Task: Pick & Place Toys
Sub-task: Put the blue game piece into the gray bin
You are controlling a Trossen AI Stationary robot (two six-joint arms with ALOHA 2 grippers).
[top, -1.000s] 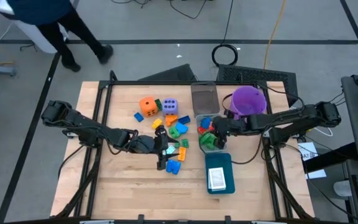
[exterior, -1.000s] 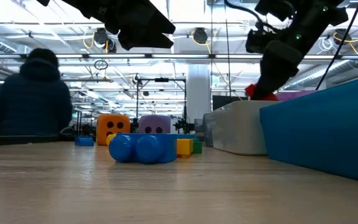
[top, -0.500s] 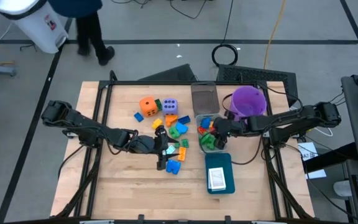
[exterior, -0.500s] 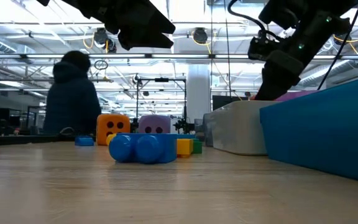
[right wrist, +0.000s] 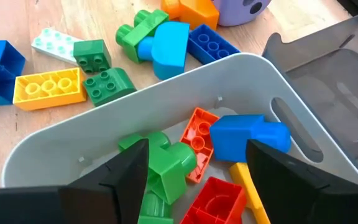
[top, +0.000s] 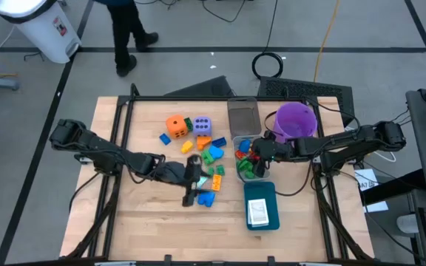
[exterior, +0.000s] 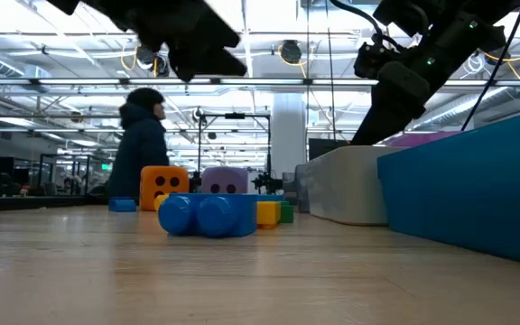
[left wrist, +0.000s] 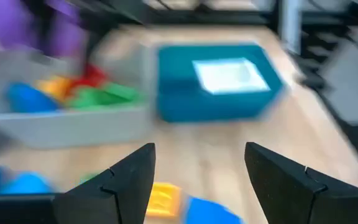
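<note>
Now right gripper jaws apart, empty, directly over grey plastic bin; lift clear. Left gripper open, empty; centre on yellow studded brick below.

You look straight down on the whole worktop from overhead. Your low camera sits at worktop level; only the right wrist camera closes in on the grey bin.
</note>
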